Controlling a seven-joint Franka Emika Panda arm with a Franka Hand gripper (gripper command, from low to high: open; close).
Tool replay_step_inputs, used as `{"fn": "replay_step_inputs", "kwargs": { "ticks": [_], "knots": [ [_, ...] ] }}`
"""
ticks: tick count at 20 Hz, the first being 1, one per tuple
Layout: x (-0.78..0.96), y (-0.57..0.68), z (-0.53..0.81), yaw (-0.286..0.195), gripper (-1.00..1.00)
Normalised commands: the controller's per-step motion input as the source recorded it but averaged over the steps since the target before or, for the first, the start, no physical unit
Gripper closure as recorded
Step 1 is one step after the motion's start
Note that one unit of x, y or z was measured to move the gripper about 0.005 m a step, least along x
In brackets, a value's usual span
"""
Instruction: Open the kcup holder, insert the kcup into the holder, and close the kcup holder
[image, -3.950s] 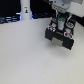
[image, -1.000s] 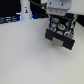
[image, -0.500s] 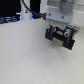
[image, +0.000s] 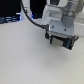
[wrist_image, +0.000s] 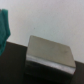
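Arm swings across

Against the earlier frame, the gripper (image: 61, 41) sits further right in the exterior view, its jaws visible, but I cannot tell their state. The kcup holder (wrist_image: 49, 55) fills the wrist view's lower centre, long axis running diagonally

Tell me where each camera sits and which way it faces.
Exterior view: off the arm, facing the white table; shows the arm's hand and a black cable.
Wrist view: on the wrist, facing a grey block and the hand's green finger.
Shared: seemingly the white table, the grey block and part of the hand.
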Motion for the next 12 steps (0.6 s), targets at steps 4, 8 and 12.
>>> {"fn": "replay_step_inputs", "kwargs": {
  "ticks": [4,8,12],
  "knots": [
    [-0.37,0.06,-0.18,0.265,-1.00],
    [-0.41,0.25,-0.13,0.190,-1.00],
    [-0.30,0.43,-0.01,0.138,-1.00]
  ]
}}
